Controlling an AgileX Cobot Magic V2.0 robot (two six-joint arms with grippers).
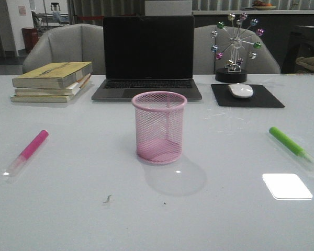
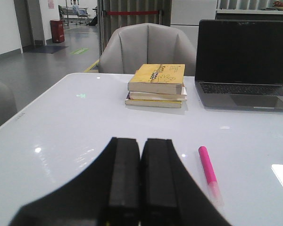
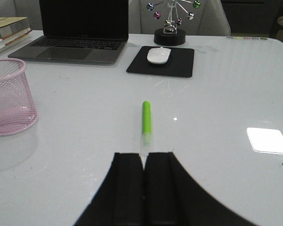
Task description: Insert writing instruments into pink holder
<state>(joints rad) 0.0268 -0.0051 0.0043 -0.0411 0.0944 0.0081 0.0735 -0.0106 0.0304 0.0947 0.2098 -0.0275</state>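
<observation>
The pink holder (image 1: 159, 127) stands upright and empty at the table's middle; it also shows in the right wrist view (image 3: 9, 96). The pink marker (image 1: 27, 151) lies flat on the left, clear cap toward the front edge. My left gripper (image 2: 140, 146) is shut with nothing in it, beside and apart from that pink marker (image 2: 209, 172). The green marker (image 1: 291, 145) lies flat on the right. My right gripper (image 3: 144, 157) is shut and empty, in front of and above the clear cap of the green marker (image 3: 146, 120). Neither gripper shows in the front view.
A stack of books (image 1: 52, 81) lies at the back left, a dark laptop (image 1: 147, 57) behind the cup, a mouse (image 1: 240, 90) on a black pad (image 1: 267, 99) and a ball ornament (image 1: 233, 44) at the back right. A bright light patch (image 1: 287, 186) reflects front right.
</observation>
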